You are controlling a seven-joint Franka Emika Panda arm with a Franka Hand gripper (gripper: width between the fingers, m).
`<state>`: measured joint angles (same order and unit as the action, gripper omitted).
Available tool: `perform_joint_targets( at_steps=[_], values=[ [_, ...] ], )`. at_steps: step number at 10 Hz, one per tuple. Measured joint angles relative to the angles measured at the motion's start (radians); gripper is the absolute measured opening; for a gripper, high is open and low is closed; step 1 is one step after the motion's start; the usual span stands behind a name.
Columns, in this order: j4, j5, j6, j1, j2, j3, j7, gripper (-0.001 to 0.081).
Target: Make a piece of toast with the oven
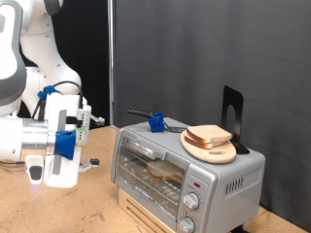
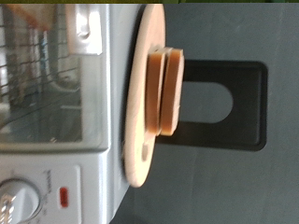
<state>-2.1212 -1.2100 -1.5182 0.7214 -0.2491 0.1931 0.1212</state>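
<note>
Nearest in the exterior view we see the claw [image 1: 36, 175] at the exterior view's left, hanging low over the wooden worktop [image 1: 87, 209] on its white arm with blue fittings; its fingers are parted, and nothing shows between them. It stands apart from the oven [image 1: 185, 175], which sits to the exterior view's right with its glass door closed. Through the glass we make out the piece of toast [image 1: 163, 171] lying on the wire rack inside. Two round knobs [image 1: 190, 203] sit at the oven's front right corner. On the oven's top rests a round wooden board [image 1: 210, 149] carrying a small pile of slices [image 1: 208, 136]. Behind it stands a black upright stand [image 1: 232, 116], and a blue-handled tool [image 1: 154, 120] lies on the oven's far edge.

In the wrist view we see the oven [image 2: 56, 84], the board [image 2: 142, 93] edge-on, the slices [image 2: 166, 91] and the stand [image 2: 220, 103].
</note>
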Motion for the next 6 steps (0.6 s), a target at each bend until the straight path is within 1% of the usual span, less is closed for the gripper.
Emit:
perform_joint_targets(
  at_steps=[1,2,5,6],
  values=[
    [0.001,-0.004,0.010,0.000,-0.009,0.002,0.013,0.0682],
    [0.006,-0.028,-0.001,-0.004,-0.031,0.013,0.037,0.0682],
    [0.039,-0.128,-0.151,-0.044,-0.116,0.057,0.092,0.0682],
    [0.062,-0.134,-0.182,-0.060,-0.146,0.066,0.100,0.0682]
  ],
)
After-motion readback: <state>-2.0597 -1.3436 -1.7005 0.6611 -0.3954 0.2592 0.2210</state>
